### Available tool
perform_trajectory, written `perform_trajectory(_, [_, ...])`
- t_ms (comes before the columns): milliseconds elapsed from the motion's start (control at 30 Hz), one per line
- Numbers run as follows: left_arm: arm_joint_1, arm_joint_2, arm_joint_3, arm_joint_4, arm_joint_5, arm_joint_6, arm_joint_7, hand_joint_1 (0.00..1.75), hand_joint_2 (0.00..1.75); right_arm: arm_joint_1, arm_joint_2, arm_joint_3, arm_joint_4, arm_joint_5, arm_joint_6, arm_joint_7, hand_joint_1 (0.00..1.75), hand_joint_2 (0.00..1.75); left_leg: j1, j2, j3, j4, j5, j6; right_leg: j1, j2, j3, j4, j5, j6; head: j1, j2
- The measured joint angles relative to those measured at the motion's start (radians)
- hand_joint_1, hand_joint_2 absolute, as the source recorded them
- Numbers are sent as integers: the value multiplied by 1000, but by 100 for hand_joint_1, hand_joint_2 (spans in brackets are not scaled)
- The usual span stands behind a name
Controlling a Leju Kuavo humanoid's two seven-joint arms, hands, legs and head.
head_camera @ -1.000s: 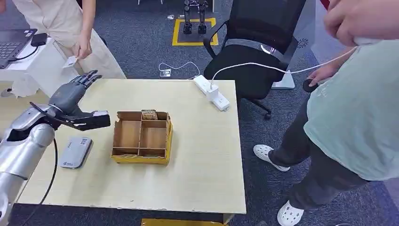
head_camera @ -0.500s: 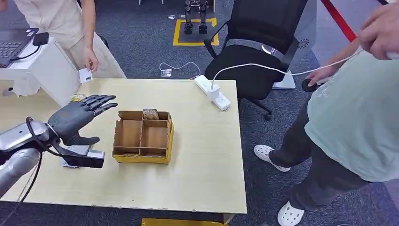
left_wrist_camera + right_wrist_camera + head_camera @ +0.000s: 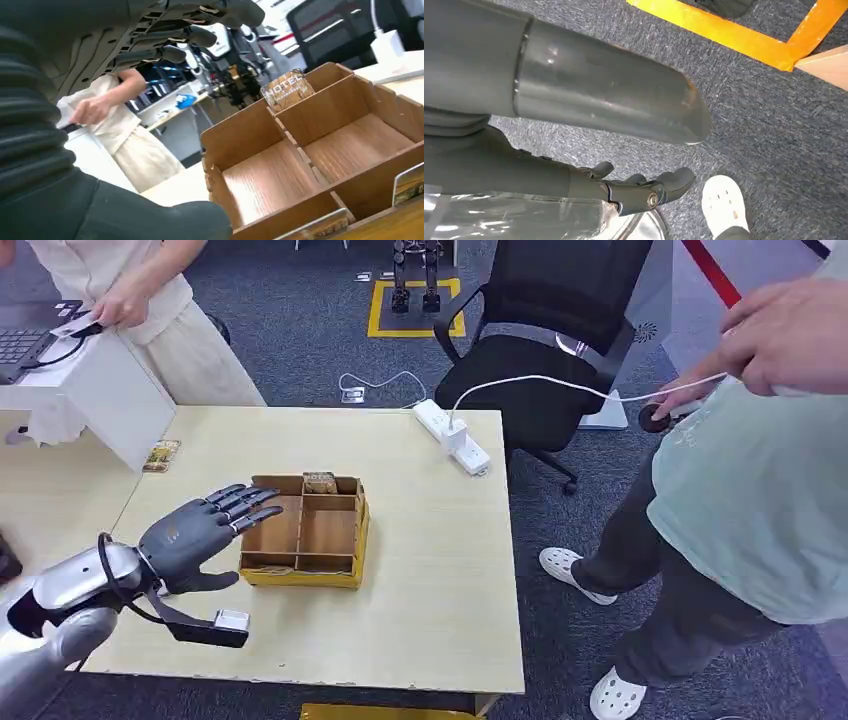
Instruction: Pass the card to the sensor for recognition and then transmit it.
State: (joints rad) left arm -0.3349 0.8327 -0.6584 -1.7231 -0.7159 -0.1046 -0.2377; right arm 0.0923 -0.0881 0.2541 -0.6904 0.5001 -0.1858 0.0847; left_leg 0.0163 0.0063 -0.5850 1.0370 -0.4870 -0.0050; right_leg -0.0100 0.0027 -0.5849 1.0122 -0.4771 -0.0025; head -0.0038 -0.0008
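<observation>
Starting with the wooden table (image 3: 430,580), you can see a card has already been handed on, and nothing there is in the robot's grasp. The person in the pale green shirt (image 3: 750,490) stands at the table's right side. A second person in cream clothes (image 3: 165,300) is beyond the far left corner, with one hand at the white desk and well away from the robot. The black office chair (image 3: 540,340) sits behind the table and plays no part.

The divided wooden box (image 3: 300,573) rests near the table's middle. Your left hand (image 3: 195,535) hovers just beside its left wall, palm down and empty. Its fingers (image 3: 245,502) are spread apart and reach over the box's far-left part without touching any card that I can make out.

The right hand (image 3: 639,192) hangs low over the carpet. Its fingers are extended and open. The white power strip (image 3: 450,437) lies at the far edge of the table.

As for the cards, one marked HOTEL (image 3: 289,89) stands upright in the box's small back compartment. Other card edges (image 3: 410,182) poke up along the narrow front slot. A loose card (image 3: 160,455) lies flat near the far left edge of the table, well apart from the hand.

I judge that one card has already been handed on, and your left hand is coming back empty. The sensor may lie hidden under your forearm, though I cannot tell.
</observation>
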Motion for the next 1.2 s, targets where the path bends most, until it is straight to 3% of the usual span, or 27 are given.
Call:
perform_trajectory(500, [26,-112,-17,37,-84,41,60,0,175,8,14,-32,-47,30,28,20,0,0,0,0,0,0,0,0,0,0,0,0,0,0,0,0])
perform_trajectory(800, [28,-171,-18,88,-244,126,176,0,175,25,23,-55,-77,41,28,32,0,0,0,0,0,0,0,0,0,0,0,0,0,0,0,0])
perform_trajectory(1200, [41,-212,-13,142,-307,155,195,0,175,38,29,-84,-110,48,36,39,0,0,0,0,0,0,0,0,0,-1,0,0,0,0,0,0])
